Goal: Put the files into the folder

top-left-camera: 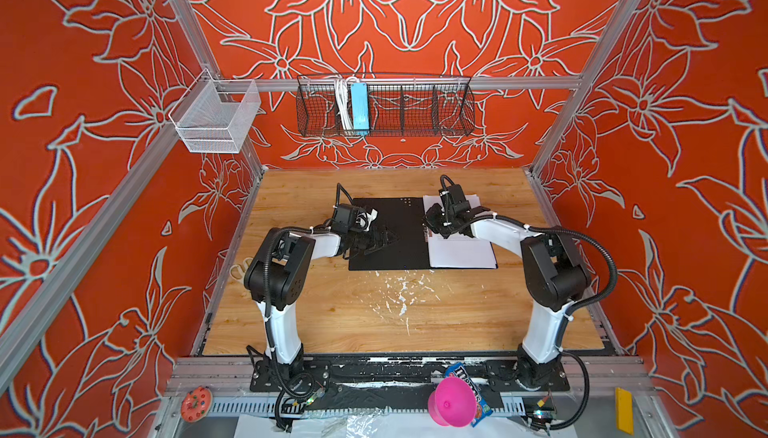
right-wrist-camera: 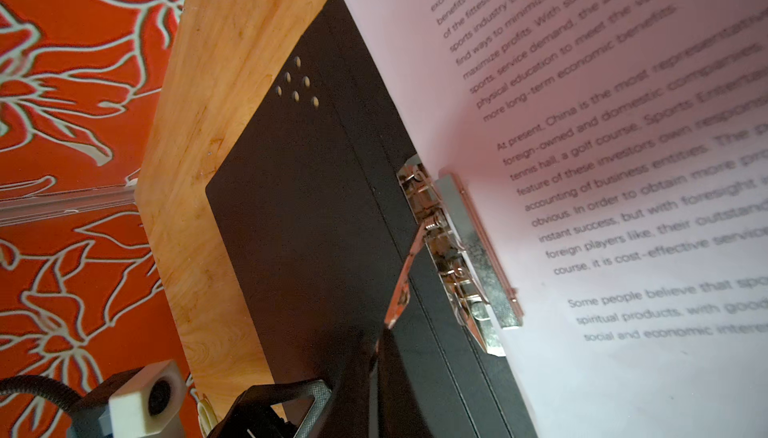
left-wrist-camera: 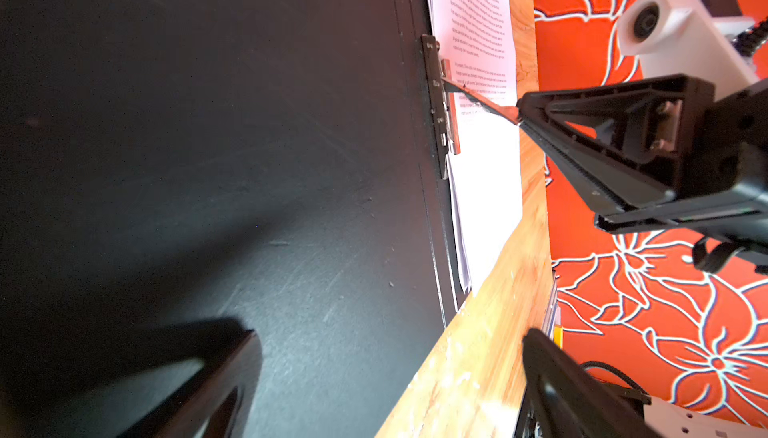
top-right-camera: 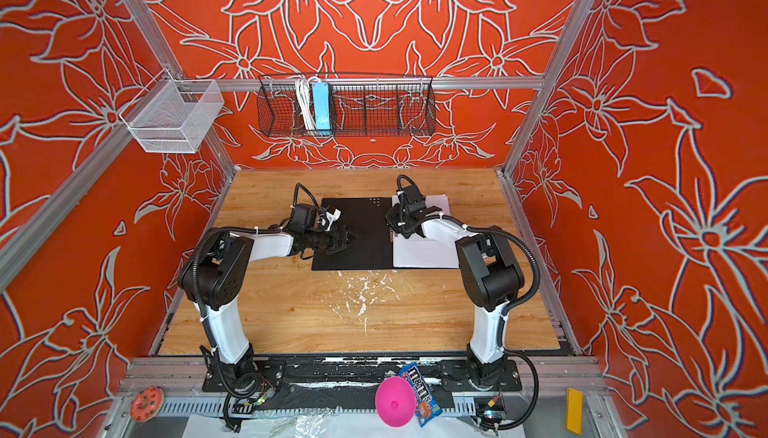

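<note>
Wooden tabletop (top-left-camera: 332, 319) first, pale-grained, flecked with white scrapes (top-left-camera: 399, 294) toward the front. Nearest of all, off the board on the front rail: pink funnel (top-left-camera: 451, 404), candy packet (top-left-camera: 463, 373), doughnut-shaped toy (top-left-camera: 196, 403).

Further in, folder (top-left-camera: 390, 216) lying open and flat, black inside up, with only a thin black rim along the right half. Files (top-left-camera: 461, 251) stacked on that right half, inner edge at the spine clip (right-wrist-camera: 457, 257), far ends slightly fanned. Left gripper (top-left-camera: 384, 240) spread wide, holding nothing, low over the bare left cover; touching or not, impossible to tell. Right gripper (left-wrist-camera: 518, 115) clenched on the tip of the clip's lever (right-wrist-camera: 405, 274), raised at a slant.

Handling, as a guess: sheets light, limp and slick on one another, likely to fan or slide if nudged, so best squared by the edges and pinned under the clamp, not lifted singly. Cover thin yet stiff enough to swing as one panel; best taken at the free outer edge. Lever small, springy, smooth metal, prone to snapping out of a fingertip pinch.

Beyond, black wire basket (top-left-camera: 386, 108) on the back rail with a light-blue power strip (top-left-camera: 359, 110), white mesh basket (top-left-camera: 216, 120) at the left corner, red walls (top-left-camera: 415, 20) with pale flower outlines all round.
</note>
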